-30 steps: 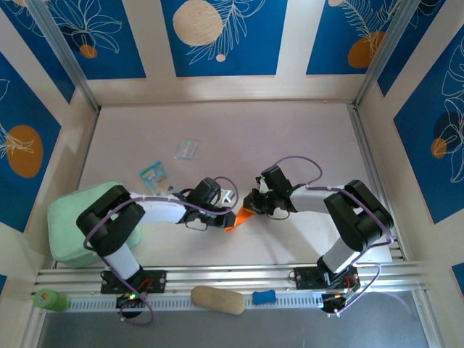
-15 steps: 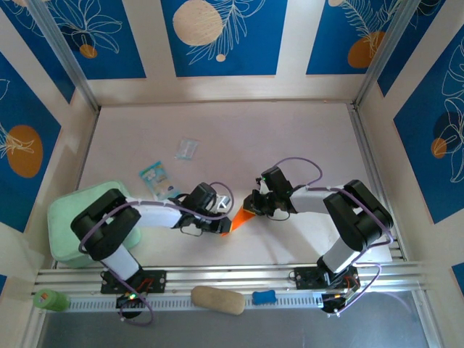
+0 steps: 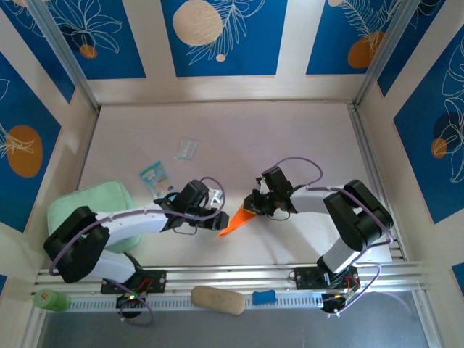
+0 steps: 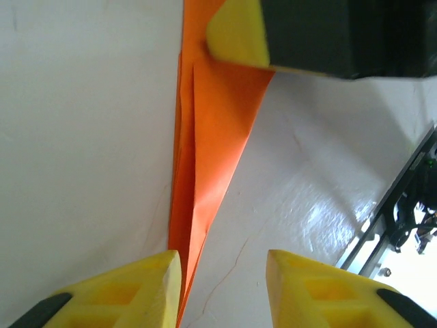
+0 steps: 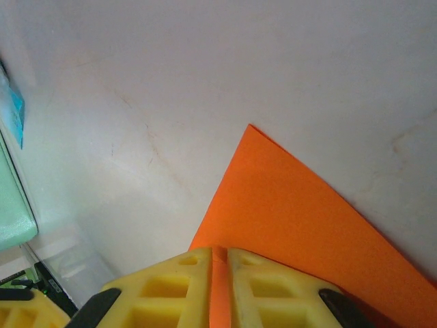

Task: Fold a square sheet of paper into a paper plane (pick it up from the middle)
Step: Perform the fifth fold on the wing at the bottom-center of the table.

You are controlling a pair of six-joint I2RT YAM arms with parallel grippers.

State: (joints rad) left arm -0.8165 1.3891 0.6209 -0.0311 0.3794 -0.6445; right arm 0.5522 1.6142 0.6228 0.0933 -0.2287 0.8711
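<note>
The left gripper (image 3: 216, 222) has its yellow fingers (image 4: 136, 287) spread apart and released, with bare tabletop (image 4: 89, 123) showing through the gap. The sharp tip of the narrow, creased, bright orange paper plane (image 4: 215, 137) runs down just beside the inner edge of one finger. I cannot tell whether it touches that finger, but nothing is pinched.

The right gripper (image 5: 218, 263) is clenched on the orange paper plane (image 5: 293, 212). Its two fingers (image 5: 171, 287) are pressed nearly together, with a thin sliver of orange caught between them. The left wrist view shows the same grip from the far end, where one yellow fingertip of the right gripper (image 4: 235, 31) sits on the wider end of the paper.

From above, the orange paper plane (image 3: 233, 221) lies near the middle front of the pale tabletop (image 3: 290, 145), between the two grippers, its point towards the left one and its broad end at the right gripper (image 3: 251, 209).

A small blue-and-white packet (image 3: 153, 175) and a clear wrapper (image 3: 186, 149) lie apart from it on the left. A mint green pad (image 3: 109, 196) sits at the left edge, partly under the left arm.
</note>
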